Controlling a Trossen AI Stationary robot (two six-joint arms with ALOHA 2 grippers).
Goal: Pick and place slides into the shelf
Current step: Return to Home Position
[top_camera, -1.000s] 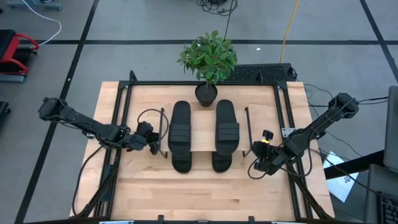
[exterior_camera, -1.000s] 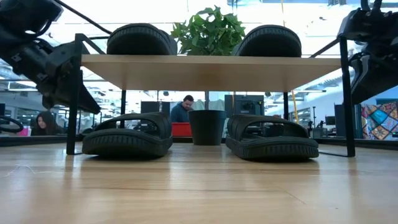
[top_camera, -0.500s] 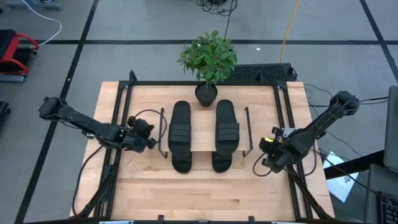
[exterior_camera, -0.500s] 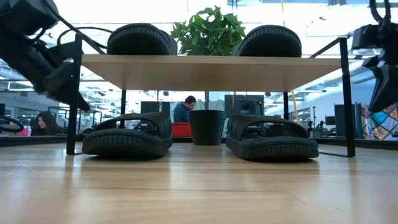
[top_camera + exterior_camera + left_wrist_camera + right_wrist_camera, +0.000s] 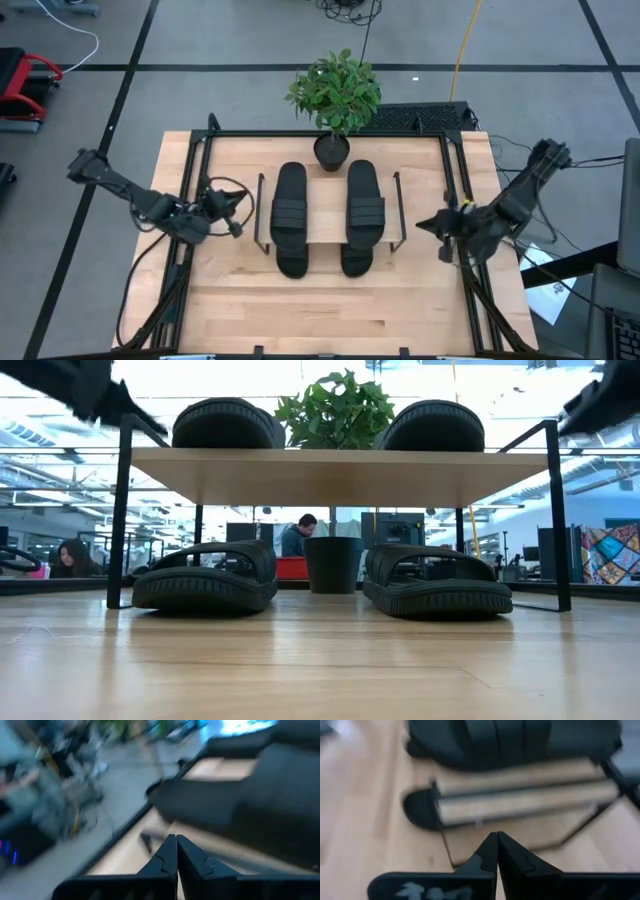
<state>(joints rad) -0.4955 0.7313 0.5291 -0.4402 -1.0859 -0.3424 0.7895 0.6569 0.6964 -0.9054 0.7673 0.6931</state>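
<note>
— Where are the slides to be found?

— Two slides (image 5: 290,215) are laid side by side on the top board of the shelf (image 5: 327,222). Two further slides (image 5: 205,582) are set beneath it on the table (image 5: 300,310), toes pointing the same way (the potted plant (image 5: 331,150) is seen behind, between them).

— And the grippers?

— The left gripper (image 5: 236,200) is held near the shelf's left frame, apart from it; the right gripper (image 5: 428,226) is held likewise beyond the right frame. In both wrist views the fingers are seen pressed together on nothing, though the left picture is blurred, so this is said with some caution.
</note>
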